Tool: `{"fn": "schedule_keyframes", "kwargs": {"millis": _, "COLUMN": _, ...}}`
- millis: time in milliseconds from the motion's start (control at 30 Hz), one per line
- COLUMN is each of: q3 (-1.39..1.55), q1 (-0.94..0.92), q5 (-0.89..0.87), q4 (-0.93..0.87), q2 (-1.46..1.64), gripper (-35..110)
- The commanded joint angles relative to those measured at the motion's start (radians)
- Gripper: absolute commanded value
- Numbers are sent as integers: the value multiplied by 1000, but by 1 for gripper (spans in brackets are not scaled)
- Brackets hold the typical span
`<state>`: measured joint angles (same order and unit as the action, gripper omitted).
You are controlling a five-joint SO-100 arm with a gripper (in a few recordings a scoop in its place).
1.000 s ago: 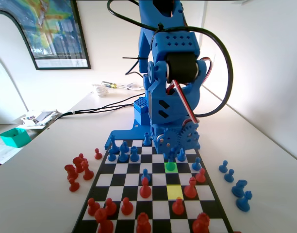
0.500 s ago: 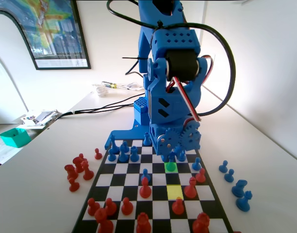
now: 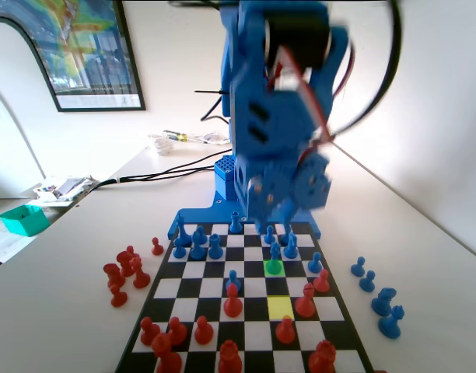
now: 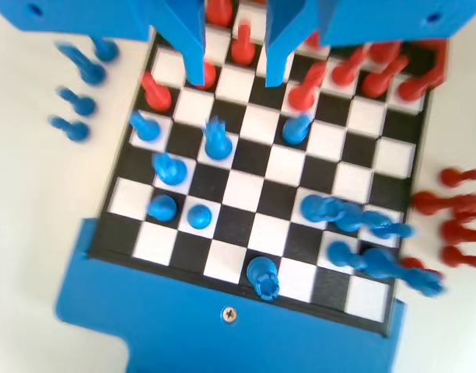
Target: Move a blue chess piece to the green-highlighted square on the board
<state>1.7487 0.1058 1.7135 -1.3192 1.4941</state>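
Blue plastic pawn (image 3: 274, 254) is sitting upright right on the green-highlighted square (image 3: 274, 267) in the fixed view, and nothing's touching it. Directly in front of it, two squares closer to the camera, we see the yellow square (image 3: 280, 306), with a red pawn (image 3: 305, 300) just to its right and another red pawn (image 3: 285, 329) just below it.

The hand (image 4: 236, 78) is up above the board (image 3: 193, 289), blurry in the fixed view, and in the wrist view we see its two jaws hanging down spread apart with nothing between them.

The rest of the board is busy: blue pieces (image 3: 197, 245) cluster along the far rows near the arm's base, and red pieces (image 3: 173, 337) crowd the near rows. Off the board on the table (image 3: 59, 295), we've got a bunch of red pieces (image 3: 124, 271) on the left and a few blue pieces (image 3: 378, 294) on the right of the fixed view. Further left there's a small green tray (image 3: 22, 218).
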Motion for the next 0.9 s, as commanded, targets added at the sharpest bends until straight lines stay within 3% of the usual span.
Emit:
{"fn": "schedule_keyframes", "kwargs": {"millis": 0, "q3": -152, "q1": 8, "q5": -6, "q4": -167, "q2": 181, "gripper": 3}}
{"fn": "schedule_keyframes", "kwargs": {"millis": 433, "q3": -281, "q1": 3, "q5": -64, "q4": -433, "q2": 565, "gripper": 1}}
{"fn": "schedule_keyframes", "kwargs": {"millis": 733, "q3": -287, "q1": -95, "q5": -11, "q4": -520, "q2": 776, "gripper": 1}}
{"fn": "schedule_keyframes", "kwargs": {"millis": 867, "q3": -129, "q1": -118, "q5": 43, "q4": -486, "q2": 946, "gripper": 1}}
